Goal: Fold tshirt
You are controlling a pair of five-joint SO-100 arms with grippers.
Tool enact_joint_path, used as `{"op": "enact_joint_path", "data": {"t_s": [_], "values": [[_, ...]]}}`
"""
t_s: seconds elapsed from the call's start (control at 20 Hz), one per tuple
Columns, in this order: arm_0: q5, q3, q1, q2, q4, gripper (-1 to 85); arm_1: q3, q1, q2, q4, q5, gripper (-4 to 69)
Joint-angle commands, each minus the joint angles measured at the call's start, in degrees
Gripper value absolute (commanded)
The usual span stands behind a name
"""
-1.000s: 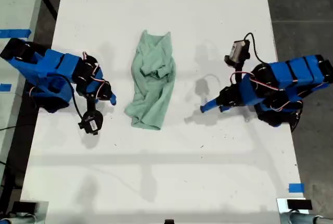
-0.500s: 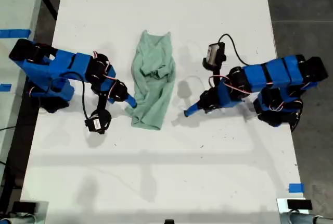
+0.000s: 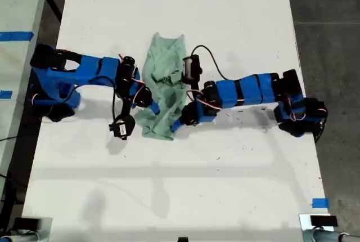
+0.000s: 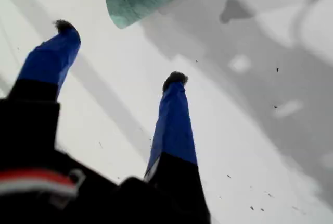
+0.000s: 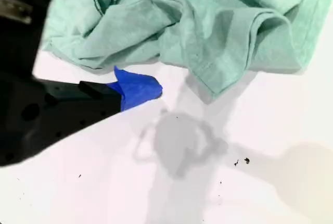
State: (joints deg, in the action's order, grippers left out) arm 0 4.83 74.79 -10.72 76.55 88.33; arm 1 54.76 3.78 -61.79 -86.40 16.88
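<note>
Two grippers are near the crumpled tshirt (image 3: pixel 166 50). My first gripper (image 4: pixel 119 52) has its jaws wide and empty. The jaw state of my second gripper (image 5: pixel 138 88) cannot be told.

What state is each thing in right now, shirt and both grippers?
tshirt: crumpled in a bunched heap on the table, not folded, not gripped.
my first gripper: open, empty, just short of a corner of the cloth.
my second gripper: one blue tip shows at the cloth's edge; open or shut cannot be told.
</note>
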Motion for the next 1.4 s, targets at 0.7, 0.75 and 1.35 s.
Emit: {"op": "enact_joint_path", "data": {"t_s": [0.7,0.75,1.35], "values": [[-3.3,-3.0,1.2,-19.0,-17.8,0.0,-13.4,-2.8,25.1,19.2,-1.2,2.3],[-3.3,-3.2,0.9,-18.7,-18.4,0.0,-13.3,-2.0,24.8,18.8,-1.8,-2.1],[-2.0,-31.1,-17.4,-17.7,-7.2,0.0,-7.2,14.7,-1.3,7.8,0.8,-2.1]]}}
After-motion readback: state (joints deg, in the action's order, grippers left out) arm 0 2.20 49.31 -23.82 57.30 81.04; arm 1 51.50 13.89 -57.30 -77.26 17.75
